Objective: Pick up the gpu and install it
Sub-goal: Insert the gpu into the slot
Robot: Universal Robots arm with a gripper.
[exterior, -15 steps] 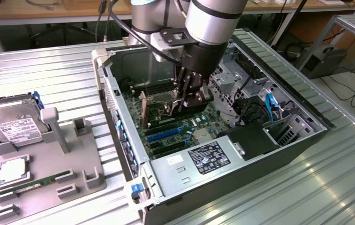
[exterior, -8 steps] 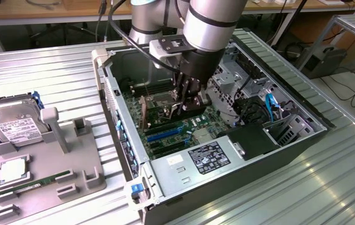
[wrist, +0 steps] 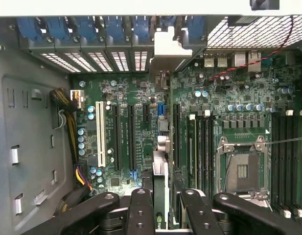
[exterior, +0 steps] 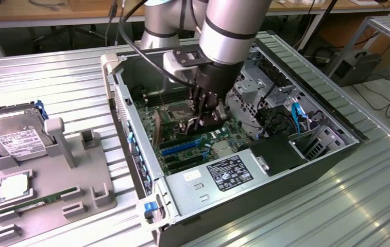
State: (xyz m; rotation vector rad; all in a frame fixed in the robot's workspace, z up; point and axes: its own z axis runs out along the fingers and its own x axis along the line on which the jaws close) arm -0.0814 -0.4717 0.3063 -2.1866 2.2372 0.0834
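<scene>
Over at 9 o'clock in the exterior view, the gray tray (exterior: pixel 91 195) holds the hard drive (exterior: pixel 16 136), a square chip (exterior: pixel 15 186) and the memory stick (exterior: pixel 36 201). At 3 o'clock from it, the open computer case (exterior: pixel 339 123) holds the motherboard (exterior: pixel 181 149). Looks like the install step to me: the gripper (exterior: pixel 207 121) is down inside the case pinching the gpu (wrist: pixel 160 164) edge-on just over the slots, so it's all about keeping the card's edge squared to its slot.
</scene>
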